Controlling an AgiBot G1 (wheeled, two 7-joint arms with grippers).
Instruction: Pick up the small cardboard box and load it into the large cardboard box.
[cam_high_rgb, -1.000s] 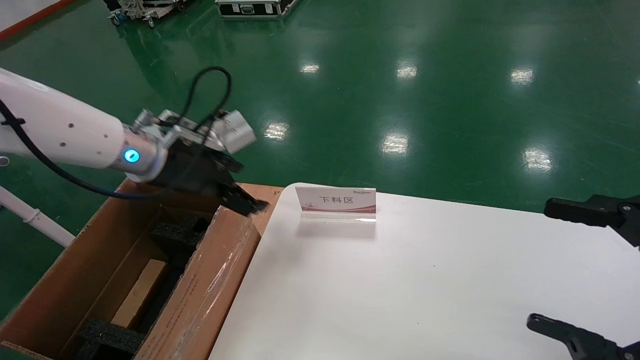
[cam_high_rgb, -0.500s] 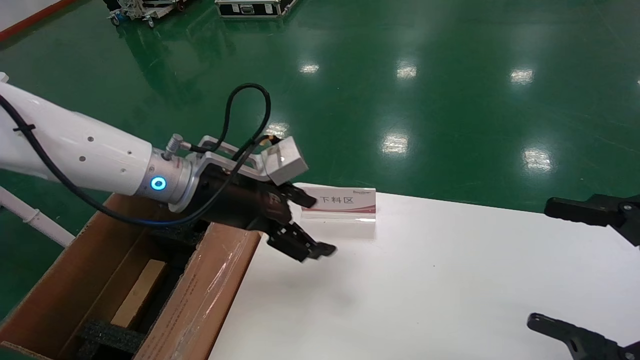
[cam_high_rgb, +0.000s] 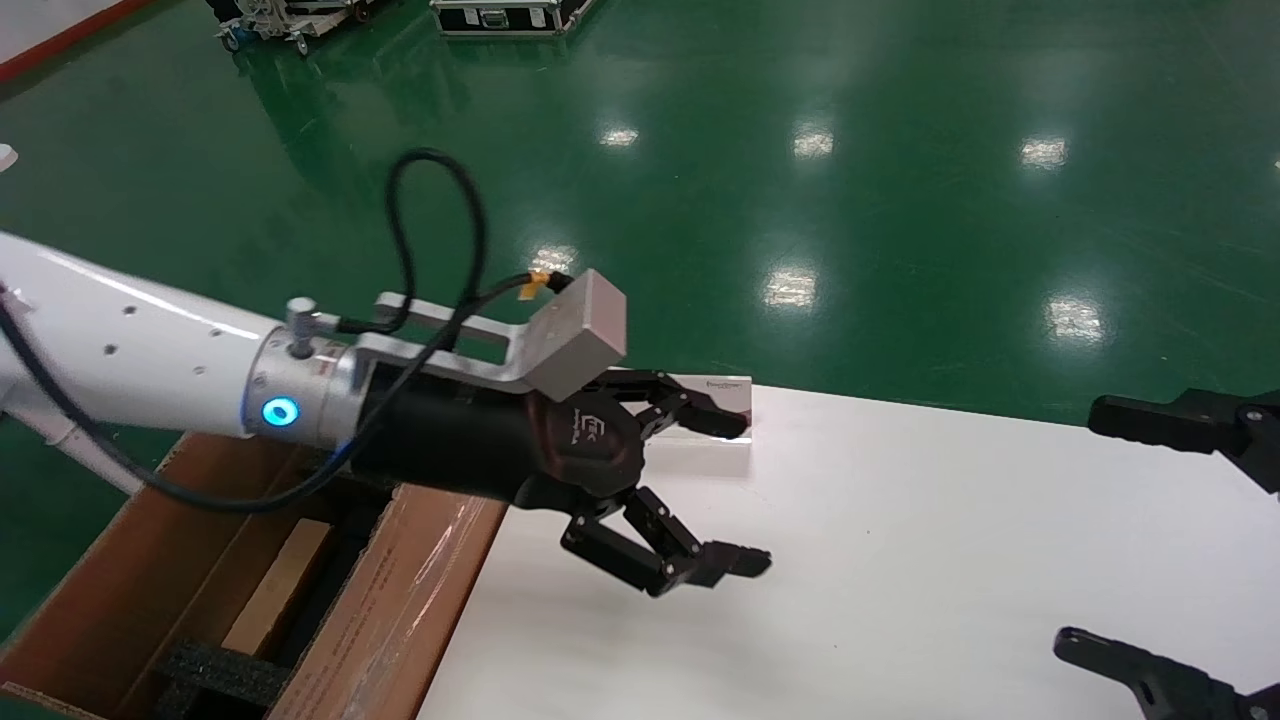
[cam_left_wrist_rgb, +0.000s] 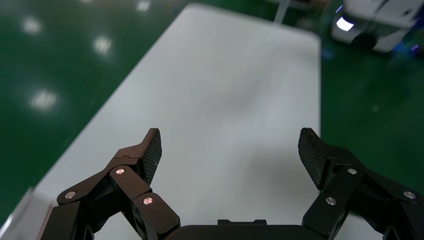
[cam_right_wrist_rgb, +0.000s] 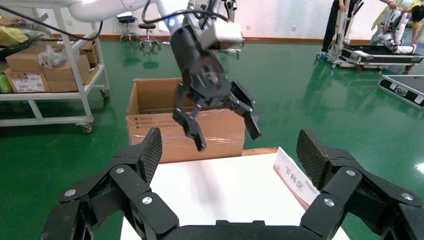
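The left end effector hangs wide open and empty over the worktop. Behind it, the small cardboard box apparently already lies inside the large cardboard box. Light and stiff, it is best gripped across its narrow sides.

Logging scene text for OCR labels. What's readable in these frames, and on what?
"下料区": on the white sign card standing on the white table, read in the right wrist view; the left gripper hides it in the head view.
Logo on the left gripper's body: unreadable.
Print on the large cardboard box: too small.
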